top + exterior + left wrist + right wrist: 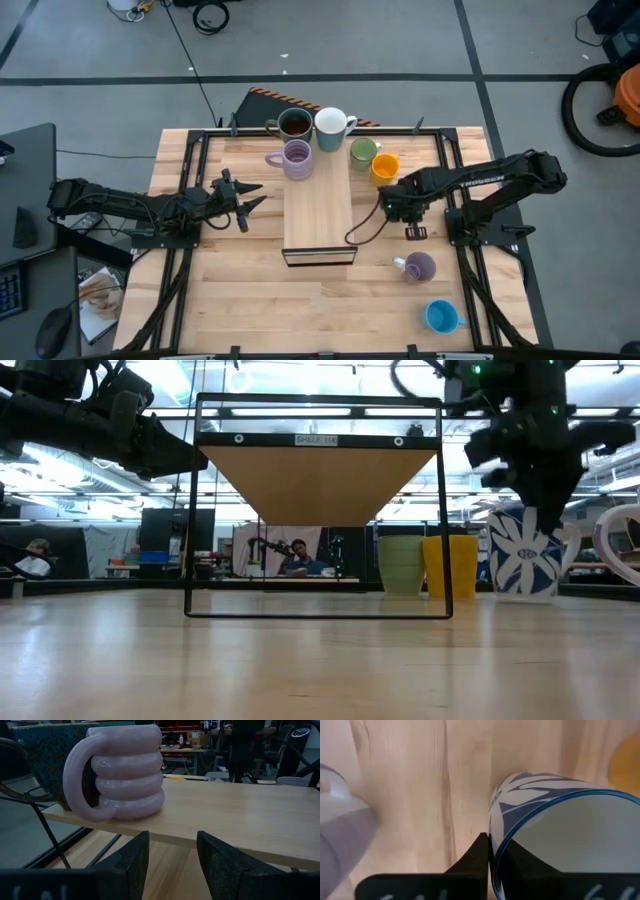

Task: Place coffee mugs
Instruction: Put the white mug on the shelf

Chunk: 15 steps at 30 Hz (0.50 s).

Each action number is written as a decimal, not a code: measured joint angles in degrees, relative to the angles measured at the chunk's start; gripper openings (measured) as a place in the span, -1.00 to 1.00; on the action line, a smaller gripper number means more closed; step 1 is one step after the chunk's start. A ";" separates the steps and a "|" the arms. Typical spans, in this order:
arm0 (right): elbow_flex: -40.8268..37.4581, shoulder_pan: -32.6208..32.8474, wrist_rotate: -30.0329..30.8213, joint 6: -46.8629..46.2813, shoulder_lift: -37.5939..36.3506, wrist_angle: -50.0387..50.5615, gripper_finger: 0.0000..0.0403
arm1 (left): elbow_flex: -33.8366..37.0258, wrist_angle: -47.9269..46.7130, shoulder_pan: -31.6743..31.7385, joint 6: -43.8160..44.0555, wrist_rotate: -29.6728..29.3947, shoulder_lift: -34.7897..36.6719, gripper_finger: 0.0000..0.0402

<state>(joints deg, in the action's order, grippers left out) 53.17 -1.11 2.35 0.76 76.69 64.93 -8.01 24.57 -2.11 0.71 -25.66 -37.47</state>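
The right hand [487, 842] is pinched shut on the rim of the white and blue mug [555, 820], which stands on the desk [420, 795] at 3 o'clock from the shelf [318, 215]. I think it should lift slowly and straight up, so the mug does not slip or bump the orange mug [385, 166] at 11 o'clock. Farther off, the left hand [248, 196] waits open at 9 o'clock from the shelf.

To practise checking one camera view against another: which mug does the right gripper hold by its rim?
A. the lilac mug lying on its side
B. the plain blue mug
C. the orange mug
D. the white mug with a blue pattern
D: in the right wrist view the right gripper is shut on the rim of the white mug with a blue pattern, and the low view shows that mug right beneath the arm.
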 joint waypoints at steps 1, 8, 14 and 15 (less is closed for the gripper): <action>0.89 -0.20 0.06 -0.78 0.00 0.83 -0.87 | 0.00 0.00 -0.01 0.00 0.00 0.00 -0.14; 11.43 -0.56 0.41 -2.16 0.00 4.21 -0.84 | 0.00 0.01 0.00 0.00 0.01 0.00 -0.14; 22.22 -0.90 3.22 -2.20 0.00 6.97 -0.85 | 0.00 0.13 0.00 0.02 -0.01 0.00 -0.14; 23.74 -1.15 3.98 -2.02 0.00 6.95 -0.85 | 0.00 0.30 0.00 0.02 -0.01 0.00 -0.14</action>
<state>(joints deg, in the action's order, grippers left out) 76.91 -2.26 6.33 -1.25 76.69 71.89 -8.01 24.87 -2.11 0.73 -25.67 -37.47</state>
